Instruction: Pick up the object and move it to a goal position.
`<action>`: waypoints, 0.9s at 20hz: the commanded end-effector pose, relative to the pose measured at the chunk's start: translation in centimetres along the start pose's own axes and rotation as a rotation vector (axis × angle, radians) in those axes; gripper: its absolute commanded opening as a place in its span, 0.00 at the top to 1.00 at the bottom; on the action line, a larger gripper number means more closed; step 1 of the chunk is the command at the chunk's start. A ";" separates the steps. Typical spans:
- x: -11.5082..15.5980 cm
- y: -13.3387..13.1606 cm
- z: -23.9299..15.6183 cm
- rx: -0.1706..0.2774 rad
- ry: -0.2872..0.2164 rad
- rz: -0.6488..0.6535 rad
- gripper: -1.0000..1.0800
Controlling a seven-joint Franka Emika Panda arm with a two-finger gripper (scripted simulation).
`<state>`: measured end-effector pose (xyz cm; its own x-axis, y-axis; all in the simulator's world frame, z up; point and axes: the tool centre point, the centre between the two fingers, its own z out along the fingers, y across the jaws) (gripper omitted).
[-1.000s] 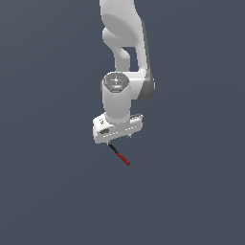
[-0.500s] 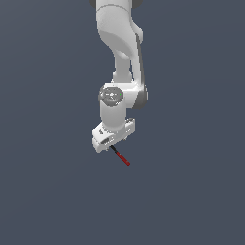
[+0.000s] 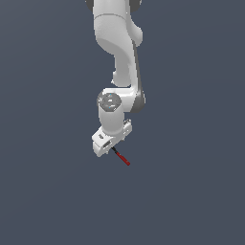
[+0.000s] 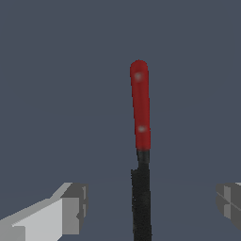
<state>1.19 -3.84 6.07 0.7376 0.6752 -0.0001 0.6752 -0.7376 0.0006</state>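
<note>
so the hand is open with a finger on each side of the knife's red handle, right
Not quite. The hand is open, but its fingers flank the black blade half of the knife, not the red handle; the wrist view shows this.

Glossy red handle and matt black blade on the knife; smooth matt grey fingers.
</note>
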 end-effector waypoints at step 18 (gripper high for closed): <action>-0.1 -0.1 4.9 0.000 0.000 -0.018 0.04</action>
<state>1.01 -3.89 1.64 0.7261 0.6876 -0.0010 0.6876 -0.7261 -0.0009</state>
